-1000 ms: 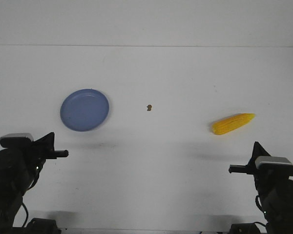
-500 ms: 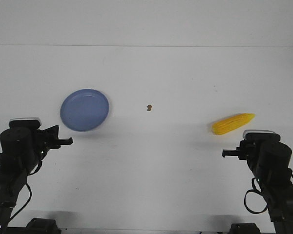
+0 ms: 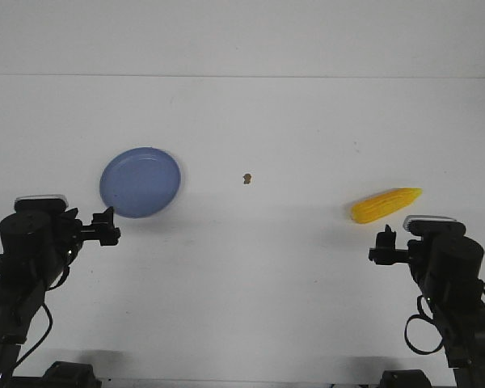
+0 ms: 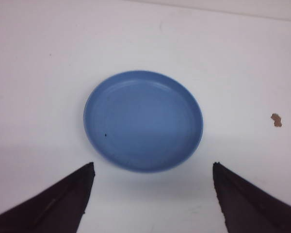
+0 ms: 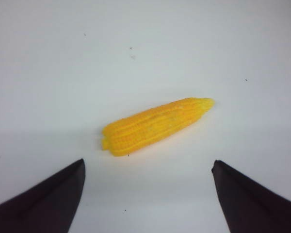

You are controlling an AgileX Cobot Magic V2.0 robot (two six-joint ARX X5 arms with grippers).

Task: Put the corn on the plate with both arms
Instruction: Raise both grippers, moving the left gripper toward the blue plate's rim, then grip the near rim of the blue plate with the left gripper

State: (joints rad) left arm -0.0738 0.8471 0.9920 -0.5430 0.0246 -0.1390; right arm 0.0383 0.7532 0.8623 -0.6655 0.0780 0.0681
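Note:
The yellow corn (image 3: 385, 204) lies on the white table at the right, its pointed end toward the right; it also shows in the right wrist view (image 5: 155, 125). The periwinkle-blue plate (image 3: 140, 182) sits empty at the left (image 4: 143, 120). My left gripper (image 3: 107, 227) hovers just in front of the plate, open, with nothing between its fingers (image 4: 63, 201). My right gripper (image 3: 383, 245) hangs just in front of the corn, open and empty, its fingers (image 5: 247, 196) spread wide on either side of bare table.
A tiny brown speck (image 3: 246, 179) (image 4: 277, 119) lies on the table between plate and corn, also seen beside the plate. The white table (image 3: 275, 275) runs back to a pale wall.
Both grippers have sunk a little and swung forward toward the plate and the corn. Their jaws now stand spread apart. Plate and corn have not moved.

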